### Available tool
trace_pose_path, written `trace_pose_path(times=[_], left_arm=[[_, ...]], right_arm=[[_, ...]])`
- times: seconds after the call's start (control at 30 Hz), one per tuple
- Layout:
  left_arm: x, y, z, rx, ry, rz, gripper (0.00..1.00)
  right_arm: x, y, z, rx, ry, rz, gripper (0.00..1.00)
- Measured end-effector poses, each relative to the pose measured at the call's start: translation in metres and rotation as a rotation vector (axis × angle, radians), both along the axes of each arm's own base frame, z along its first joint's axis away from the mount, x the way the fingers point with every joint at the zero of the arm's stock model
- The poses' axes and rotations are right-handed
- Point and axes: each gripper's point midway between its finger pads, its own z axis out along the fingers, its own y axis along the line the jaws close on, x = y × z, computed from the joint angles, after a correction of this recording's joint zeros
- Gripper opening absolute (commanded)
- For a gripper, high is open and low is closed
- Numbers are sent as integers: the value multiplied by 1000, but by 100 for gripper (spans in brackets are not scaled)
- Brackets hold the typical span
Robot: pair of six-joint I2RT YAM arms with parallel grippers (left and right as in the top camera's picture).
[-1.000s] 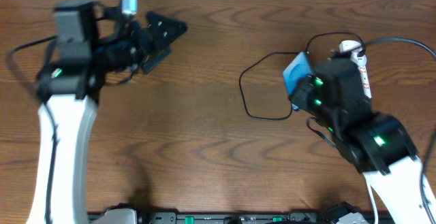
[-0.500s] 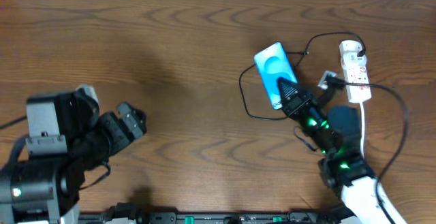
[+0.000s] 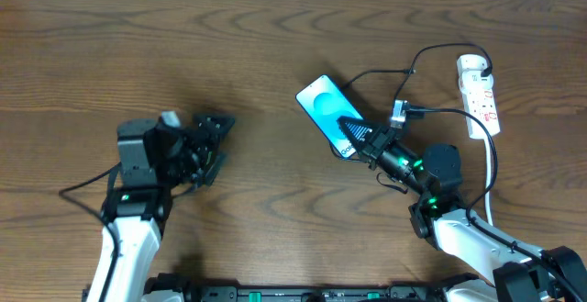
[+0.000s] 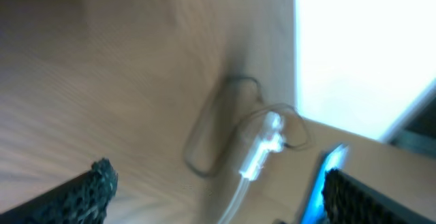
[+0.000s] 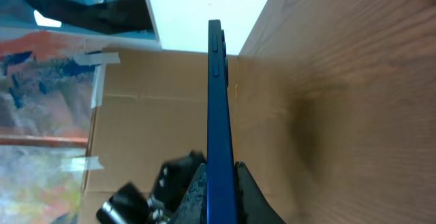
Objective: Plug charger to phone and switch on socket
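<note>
Overhead, slim phone (image 3: 323, 109), bright blue screen, angled

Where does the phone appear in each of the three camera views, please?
Overhead: phone right of centre, tilted, pinched by right gripper.
Left wrist: phone probably the blurred blue streak, lower right.
Right wrist: phone edge-on, upright at centre.
Shared landmark: brown wooden table.

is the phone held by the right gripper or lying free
Held. The right gripper is shut on the phone; the right wrist view shows its thin edge pinched between both fingers.
</note>
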Motion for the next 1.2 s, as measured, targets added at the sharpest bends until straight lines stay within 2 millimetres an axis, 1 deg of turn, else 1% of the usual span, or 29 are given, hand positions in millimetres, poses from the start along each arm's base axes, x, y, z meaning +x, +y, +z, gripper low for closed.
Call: trace_pose_path(times=[0.03,0.1,0.13,0.17,0.2,0.33,0.4,0.47,0.53,0.8,0.97,1.0,1.07,1.2], left_arm=[[9,-15,13,-63,-62,-54,98],[11,-34,24,-109,-112,-122,98],[10,-50,33,-135,-144,-177,98],[8,-56,34,-145,-145,-197,98],[4,-71,39,-158,-166,-243,98],[-5,-97,47,-174,-200,-313,98],[-6,-104,53,-175,-231,-329,98],[-5,-109,59,-172,-266,-331,98],[-3,-110,61,-165,-283,-316,98],[3,-115,59,-143,-281,-255,98],[8,-112,58,-155,-255,-207,98],[9,-111,58,-162,-246,-194,100],[11,-110,59,-182,-228,-171,95],[12,-110,60,-232,-176,-131,90]], right_arm=[[-1,1,0,5,8,9,1],[-2,1,0,9,14,12,1],[-2,1,-1,12,18,12,1],[-2,1,-1,13,20,11,1],[-1,1,-1,14,21,7,1],[0,0,-1,30,43,-4,1],[1,-1,-1,44,63,-9,1],[0,2,-2,55,78,-13,1],[-4,10,-2,66,95,6,1],[-24,38,-2,102,154,76,1],[-27,42,-2,111,168,82,1],[-26,42,-2,113,170,80,1],[-25,41,-2,115,173,74,1],[-23,40,-2,126,186,60,1]])
